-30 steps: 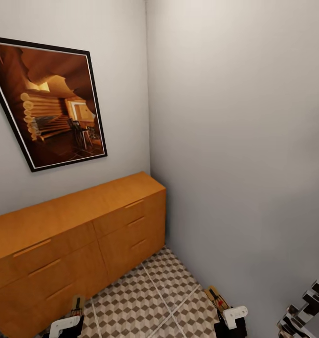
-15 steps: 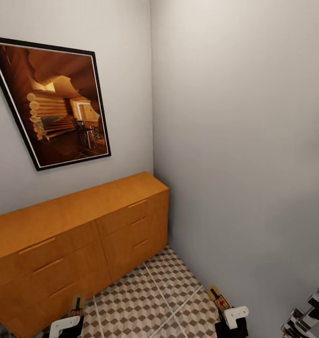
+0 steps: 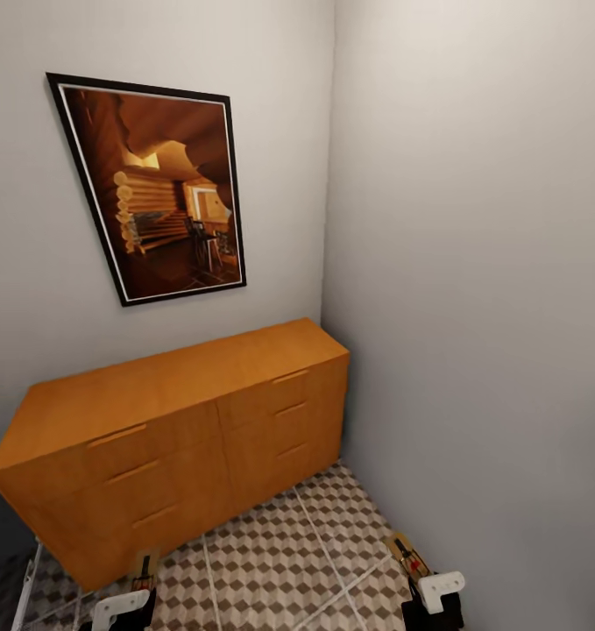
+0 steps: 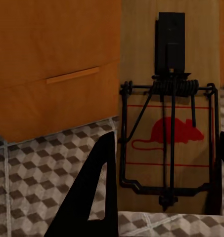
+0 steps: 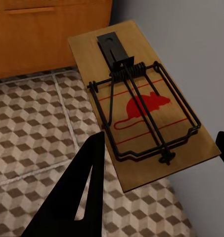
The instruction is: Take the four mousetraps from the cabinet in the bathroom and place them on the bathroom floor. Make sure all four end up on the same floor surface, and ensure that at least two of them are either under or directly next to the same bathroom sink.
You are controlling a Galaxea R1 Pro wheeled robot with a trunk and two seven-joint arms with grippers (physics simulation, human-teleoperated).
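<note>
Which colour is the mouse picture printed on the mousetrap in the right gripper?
Red, on the brown wooden mousetrap held in the right gripper; the right wrist view shows it best.

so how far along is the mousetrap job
In hand: the left end effector holds one mousetrap and the right end effector holds another, both above the tiled floor. The cabinet has its drawers shut. Left: no trap is seen lying on the floor yet, and no sink is in view. The other two traps' whereabouts can't be told.
</note>
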